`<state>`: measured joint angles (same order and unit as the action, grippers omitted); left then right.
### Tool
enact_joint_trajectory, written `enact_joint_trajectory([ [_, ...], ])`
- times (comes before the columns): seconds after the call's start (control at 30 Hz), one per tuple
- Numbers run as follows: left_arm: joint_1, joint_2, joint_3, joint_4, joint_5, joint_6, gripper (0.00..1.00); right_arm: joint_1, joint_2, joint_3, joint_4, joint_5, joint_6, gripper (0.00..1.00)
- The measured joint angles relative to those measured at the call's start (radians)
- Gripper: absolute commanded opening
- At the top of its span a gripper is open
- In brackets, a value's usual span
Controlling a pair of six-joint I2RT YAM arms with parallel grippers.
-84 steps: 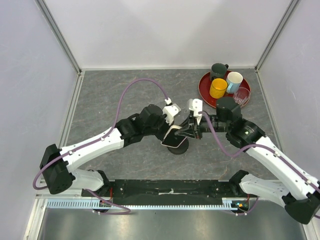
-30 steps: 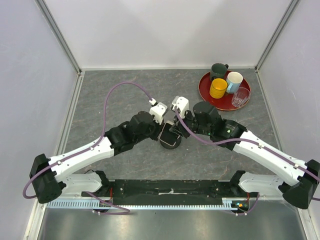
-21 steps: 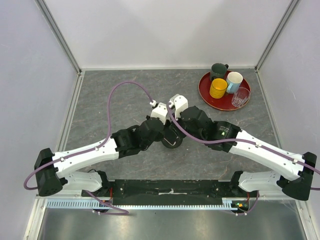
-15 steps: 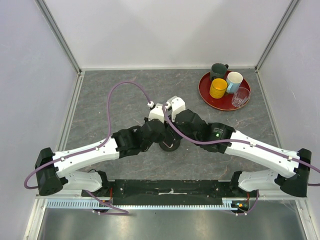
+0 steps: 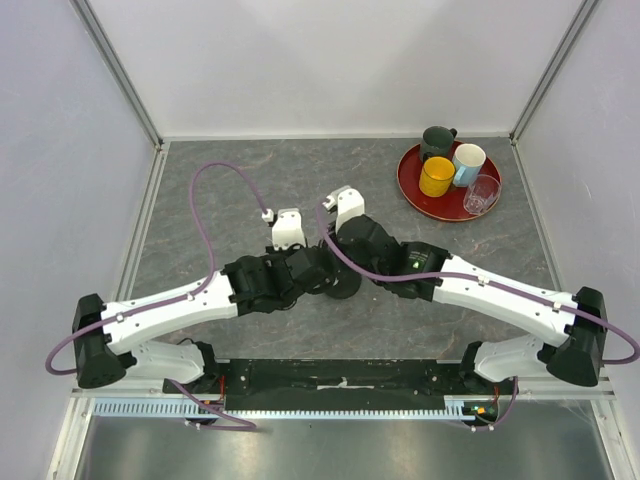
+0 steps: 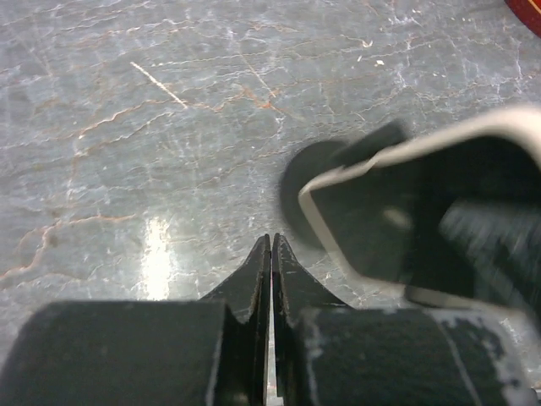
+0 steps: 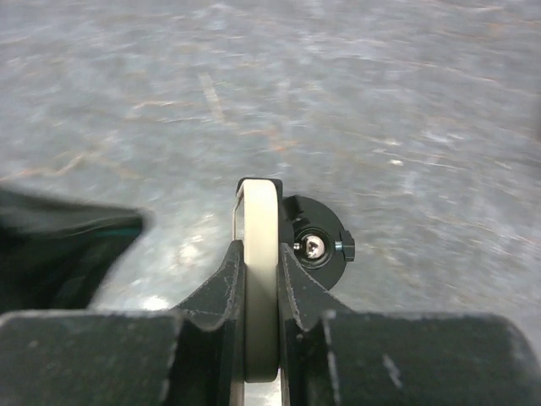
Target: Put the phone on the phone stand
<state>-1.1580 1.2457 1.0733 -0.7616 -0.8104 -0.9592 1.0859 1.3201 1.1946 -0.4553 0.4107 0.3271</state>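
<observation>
While right tool (image 7: 260, 251) pinches slim cream-edged phone (image 7: 258, 216), left tool (image 6: 271, 247) sits shut, empty.

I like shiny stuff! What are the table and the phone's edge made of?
The table looks like polished grey stone, maybe marble or a print: veins and a glare. The phone has an edge like matte cream plastic or rubber: no shine.

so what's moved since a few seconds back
both wrists swung toward the left of the top view, and the right arm now stretches far across. the right fingers clamp the phone on its edge, with the phone stand just past it. the left fingers are shut on nothing. the red tray stayed put.
</observation>
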Motion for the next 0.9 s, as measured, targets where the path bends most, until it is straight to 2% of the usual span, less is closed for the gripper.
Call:
enact_joint_trajectory([
  [0.07, -0.004, -0.021, 0.014, -0.054, -0.005, -0.036, 0.02, -0.028, 0.006, -0.004, -0.002, 0.075, 0.003, 0.0],
  [0.13, -0.005, -0.048, 0.018, -0.088, -0.003, -0.054, 0.07, -0.057, 0.006, -0.005, -0.016, 0.137, 0.002, 0.0],
  [0.23, -0.005, -0.092, 0.015, -0.117, 0.011, -0.06, 0.23, -0.075, 0.006, -0.005, -0.027, 0.171, -0.004, 0.0],
  [0.27, -0.005, -0.116, 0.005, -0.112, 0.019, -0.06, 0.33, -0.076, 0.005, -0.005, -0.027, 0.168, -0.008, 0.0],
  [0.4, -0.005, -0.277, -0.097, -0.054, 0.066, -0.01, 0.54, -0.09, -0.004, -0.01, -0.024, 0.135, -0.021, 0.0],
  [0.5, -0.003, -0.385, -0.167, 0.031, 0.129, 0.072, 0.6, -0.112, -0.029, -0.026, -0.019, 0.093, -0.017, 0.16],
  [0.53, 0.002, -0.406, -0.183, 0.066, 0.16, 0.103, 0.6, -0.116, -0.037, -0.032, -0.02, 0.084, -0.016, 0.31],
  [0.6, 0.017, -0.42, -0.193, 0.122, 0.22, 0.154, 0.6, -0.126, -0.06, -0.048, -0.024, 0.072, -0.005, 0.42],
  [0.63, 0.031, -0.413, -0.192, 0.157, 0.258, 0.179, 0.59, -0.132, -0.07, -0.051, -0.041, 0.072, -0.006, 0.55],
  [0.73, 0.073, -0.364, -0.188, 0.22, 0.36, 0.222, 0.58, -0.142, -0.081, -0.063, -0.087, 0.065, 0.007, 0.63],
  [0.9, 0.145, -0.274, -0.191, 0.296, 0.537, 0.256, 0.59, -0.159, -0.1, -0.1, -0.126, 0.034, 0.01, 0.69],
])
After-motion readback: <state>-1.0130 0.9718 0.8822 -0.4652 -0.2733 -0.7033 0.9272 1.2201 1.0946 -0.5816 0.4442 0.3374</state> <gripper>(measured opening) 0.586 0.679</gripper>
